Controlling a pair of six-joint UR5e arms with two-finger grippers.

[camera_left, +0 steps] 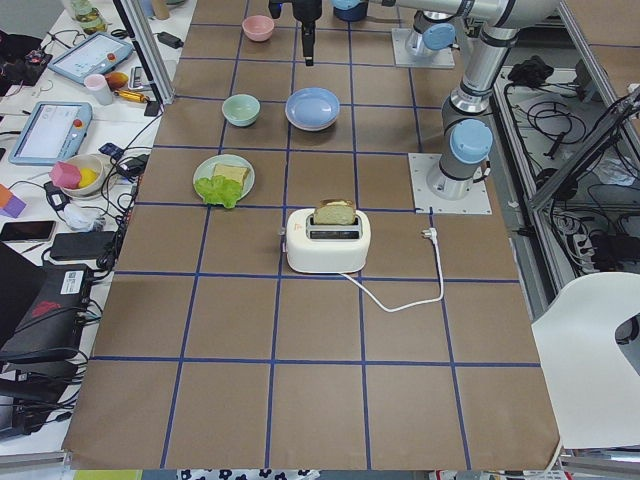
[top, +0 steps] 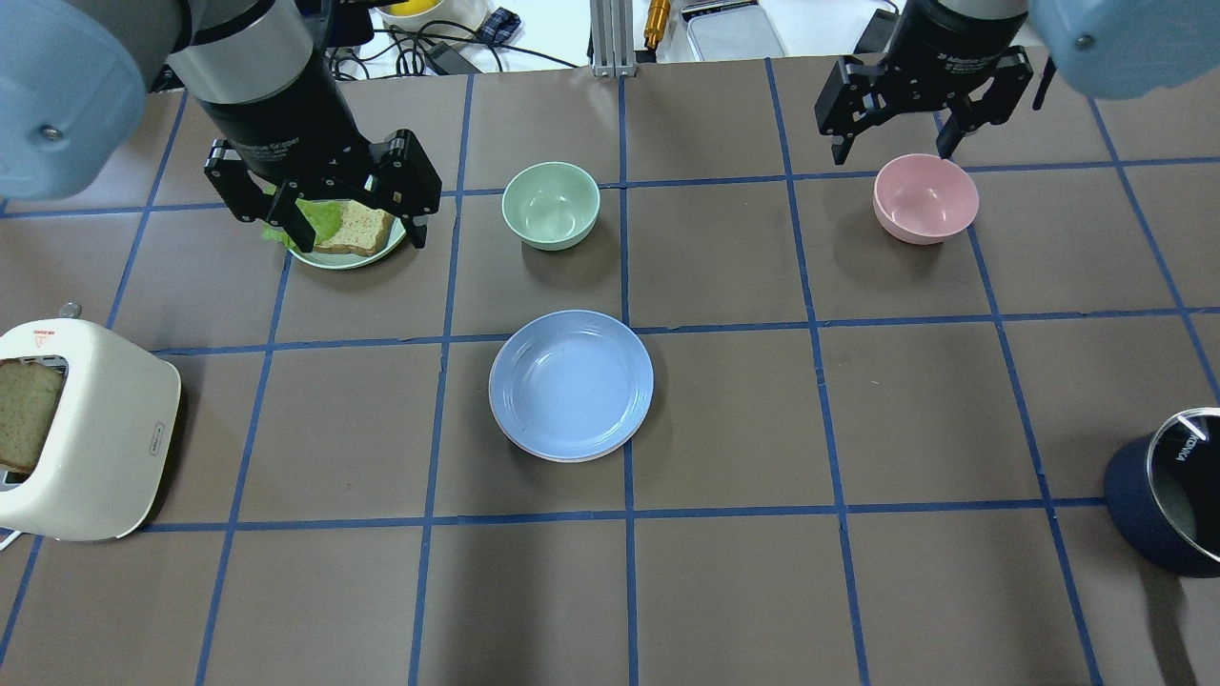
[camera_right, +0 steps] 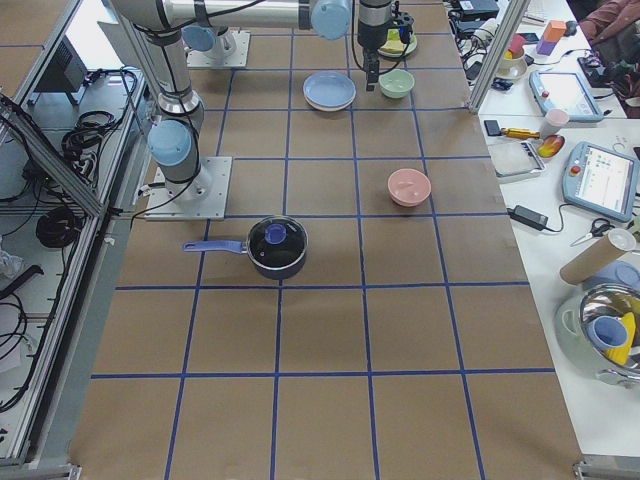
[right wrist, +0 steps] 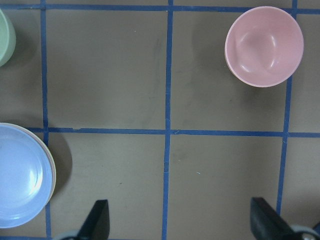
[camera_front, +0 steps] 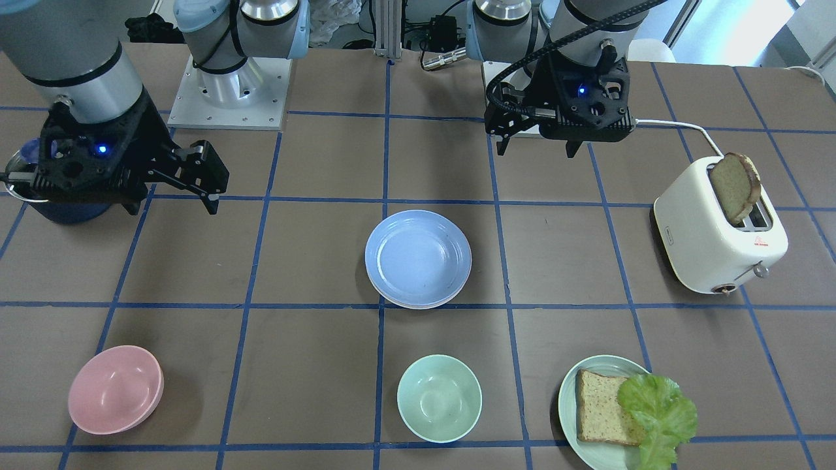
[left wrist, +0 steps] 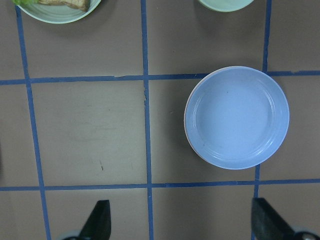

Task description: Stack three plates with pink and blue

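The three plates stand stacked at the table's middle. The light blue plate is on top. Thin pale pink and cream rims show under its edge. The stack also shows in the front view, the left wrist view and the right wrist view. My left gripper is open and empty, high over bare table between the stack and the toaster, away from the stack; it also shows in the front view. My right gripper is open and empty, high over bare table between the stack and the pot; it also shows in the front view.
A mint-green plate with bread and lettuce lies off to the side of the left gripper. A mint bowl and a pink bowl stand beyond the stack. A white toaster holding a bread slice is at the left, a dark blue pot at the right edge.
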